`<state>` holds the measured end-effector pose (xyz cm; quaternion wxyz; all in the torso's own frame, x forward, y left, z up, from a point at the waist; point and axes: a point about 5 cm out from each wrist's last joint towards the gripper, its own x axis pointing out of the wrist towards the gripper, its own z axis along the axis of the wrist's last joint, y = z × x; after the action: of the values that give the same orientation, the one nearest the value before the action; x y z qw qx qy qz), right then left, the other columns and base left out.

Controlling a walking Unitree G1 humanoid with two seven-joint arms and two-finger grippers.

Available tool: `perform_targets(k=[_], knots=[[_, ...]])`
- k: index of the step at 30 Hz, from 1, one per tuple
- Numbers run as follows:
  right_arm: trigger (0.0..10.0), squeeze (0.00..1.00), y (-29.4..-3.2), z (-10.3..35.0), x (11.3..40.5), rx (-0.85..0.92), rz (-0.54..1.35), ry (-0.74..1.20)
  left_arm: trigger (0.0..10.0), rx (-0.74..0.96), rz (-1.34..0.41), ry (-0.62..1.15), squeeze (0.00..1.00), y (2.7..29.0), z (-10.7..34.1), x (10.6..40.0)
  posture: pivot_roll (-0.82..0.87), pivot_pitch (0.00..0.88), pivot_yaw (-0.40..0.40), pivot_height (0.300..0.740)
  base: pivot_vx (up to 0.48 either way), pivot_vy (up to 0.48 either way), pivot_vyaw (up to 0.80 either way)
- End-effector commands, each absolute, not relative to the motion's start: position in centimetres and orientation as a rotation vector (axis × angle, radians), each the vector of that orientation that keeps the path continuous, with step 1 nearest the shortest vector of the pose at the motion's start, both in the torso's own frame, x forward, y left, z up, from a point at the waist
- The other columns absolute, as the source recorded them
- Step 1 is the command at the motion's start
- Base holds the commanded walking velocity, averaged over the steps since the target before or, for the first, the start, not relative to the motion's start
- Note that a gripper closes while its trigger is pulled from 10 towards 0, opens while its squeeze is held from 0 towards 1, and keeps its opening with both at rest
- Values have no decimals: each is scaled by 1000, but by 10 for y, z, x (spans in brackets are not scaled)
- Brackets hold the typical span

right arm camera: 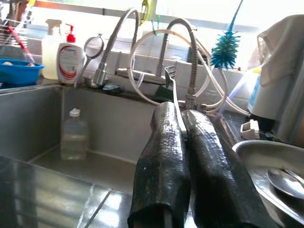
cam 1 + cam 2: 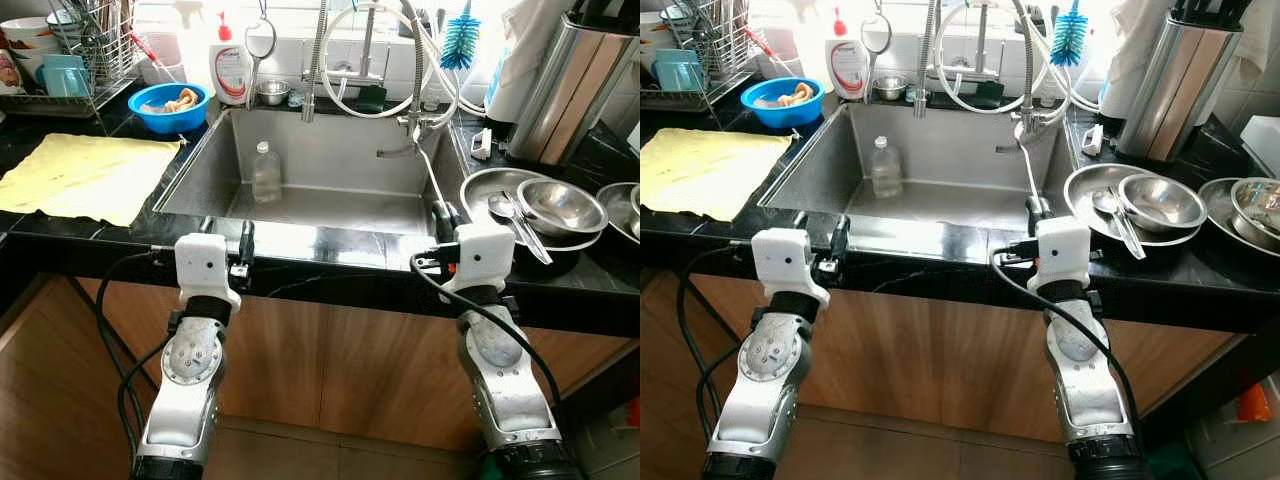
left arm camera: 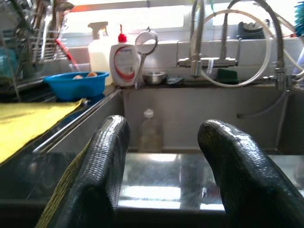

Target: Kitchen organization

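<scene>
While both silver arms reach forward over the near edge of the black counter [image 2: 60,235], the left gripper [image 2: 243,243] rests at the front lip of the stainless steel sink [image 2: 330,160] with its two black fingers [image 3: 102,161] spread well apart and nothing between them. The right gripper [image 2: 443,218] sits at the sink's front right corner, its fingers [image 1: 164,156] pressed together around the thin handle of a fork [image 1: 172,83], whose tines stand up above the fingertips. Inside the basin, a clear plastic bottle [image 2: 266,172] with a white cap stands upright near the back left wall. To the right of the sink, a round steel tray [image 2: 480,190] holds a steel bowl [image 2: 560,205] and a large spoon [image 2: 505,210], and further steel bowls [image 2: 1255,210] lie just beyond it at the frame's edge. To the left, a yellow cloth [image 2: 85,175] lies flat on the counter, with a blue bowl [image 2: 170,105] of scraps behind it and a dish rack [image 2: 70,50] at the far corner. Along the back ledge stand a white soap pump bottle [image 2: 230,70], a hanging strainer [image 2: 260,40], a small steel cup [image 2: 272,92], the coiled spring faucet [image 2: 375,60] and a teal bottle brush [image 2: 460,40].
</scene>
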<state>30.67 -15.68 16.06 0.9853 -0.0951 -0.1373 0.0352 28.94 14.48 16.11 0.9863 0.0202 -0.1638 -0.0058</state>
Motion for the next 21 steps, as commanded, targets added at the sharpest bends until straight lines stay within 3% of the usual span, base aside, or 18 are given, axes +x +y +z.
perform_targets(k=[1,8,17,21], knots=[[10000,0,-161,166,304,-182,67,-293,10000,44,3,-330,0,147,158,289,-106,0,-41,740,0,0,0],[10000,0,-169,168,305,-163,49,-290,10000,38,5,-337,0,146,155,291,-96,0,-49,740,0,0,0],[10000,0,-161,169,308,-183,107,-290,10000,46,22,-355,0,154,155,292,-92,0,-53,740,0,0,0],[10000,0,-163,170,309,-190,88,-288,10000,45,12,-361,0,151,158,293,-96,0,-52,740,183,0,509]])
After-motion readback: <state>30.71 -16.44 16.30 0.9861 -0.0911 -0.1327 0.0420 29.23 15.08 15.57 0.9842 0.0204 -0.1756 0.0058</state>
